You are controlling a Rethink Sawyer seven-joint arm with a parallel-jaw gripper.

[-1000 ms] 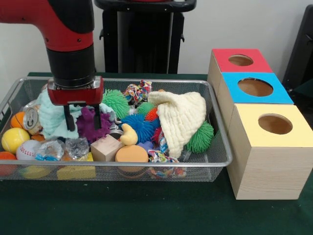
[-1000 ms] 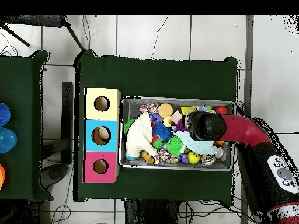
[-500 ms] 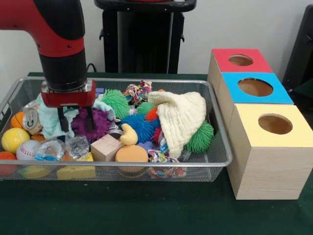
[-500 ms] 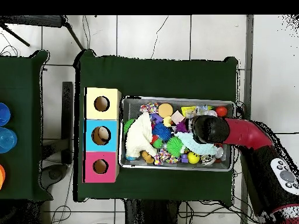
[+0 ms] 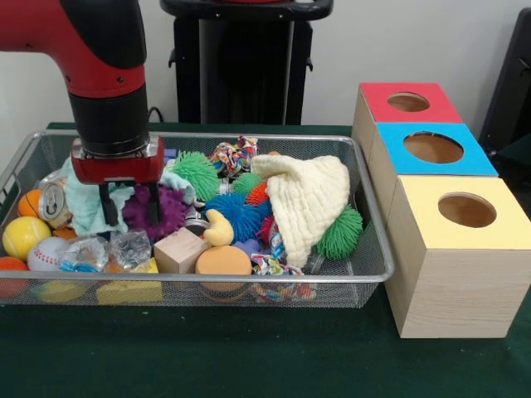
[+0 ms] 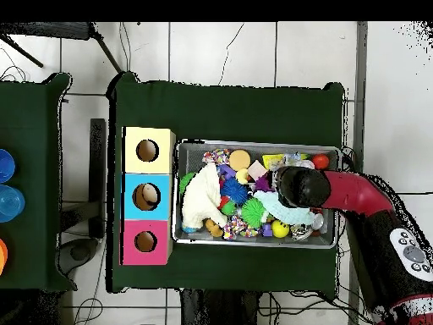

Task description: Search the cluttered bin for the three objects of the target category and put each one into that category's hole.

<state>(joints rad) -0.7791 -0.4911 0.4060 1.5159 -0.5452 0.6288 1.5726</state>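
My gripper (image 5: 129, 209) hangs open low over the left part of the wire bin (image 5: 199, 280). Its left finger stands in front of a mint cloth (image 5: 81, 203). The right finger stands against a purple spiky toy (image 5: 166, 211), and nothing is held. Three wooden boxes stand to the right of the bin, each with a round hole: red top (image 5: 408, 103), blue top (image 5: 433, 149), yellow top (image 5: 466, 211). In the overhead view the arm's end (image 6: 296, 186) covers the gripper, and the boxes (image 6: 148, 196) line the bin's left side.
The bin holds a cream cloth (image 5: 311, 199), green spiky balls (image 5: 342, 232), a blue spiky ball (image 5: 236, 215), a rope toy (image 5: 235, 155), a wooden block (image 5: 180, 249), an orange disc (image 5: 222, 261), a can (image 5: 55, 201), a yellow ball (image 5: 23, 236) and a baseball (image 5: 46, 253).
The gripper shifted a little left and farther back over the last second, uncovering more of the purple spiky toy. It has hardly moved in the last half second.
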